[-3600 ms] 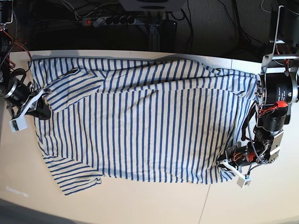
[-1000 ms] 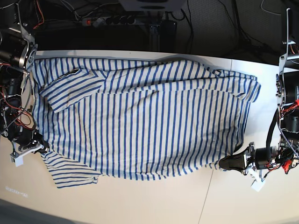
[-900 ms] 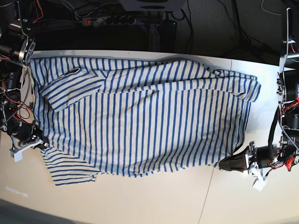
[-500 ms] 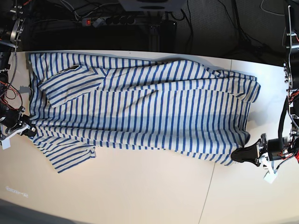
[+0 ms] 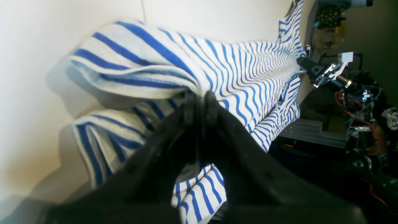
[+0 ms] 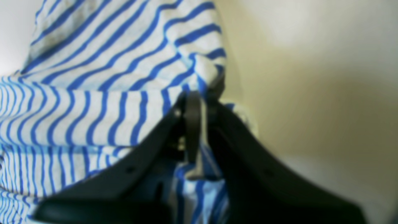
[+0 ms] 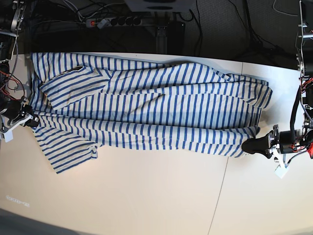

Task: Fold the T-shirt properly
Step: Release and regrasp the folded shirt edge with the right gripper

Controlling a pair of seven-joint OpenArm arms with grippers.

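The T-shirt [image 7: 146, 107], white with thin blue stripes, lies across the table, its near long edge lifted and stretched between the two grippers. My left gripper [image 7: 249, 146] at the right of the base view is shut on the shirt's hem corner; in the left wrist view [image 5: 199, 96] the black fingers pinch the striped cloth [image 5: 149, 65]. My right gripper [image 7: 30, 121] at the left of the base view is shut on the shoulder edge; it shows in the right wrist view [image 6: 196, 102] pinching the cloth [image 6: 93, 102]. One sleeve [image 7: 68, 156] hangs below.
The pale table [image 7: 146, 196] stretches in front of the shirt, with a seam line [image 7: 217, 196] at the right. A power strip [image 7: 115, 21] and cables lie behind the table's back edge. Arm bodies stand at both sides.
Both grippers have lifted the shirt's near edge and carried it toward the back of the table. The visible cloth has become narrower. The lower sleeve has been dragged up with it.
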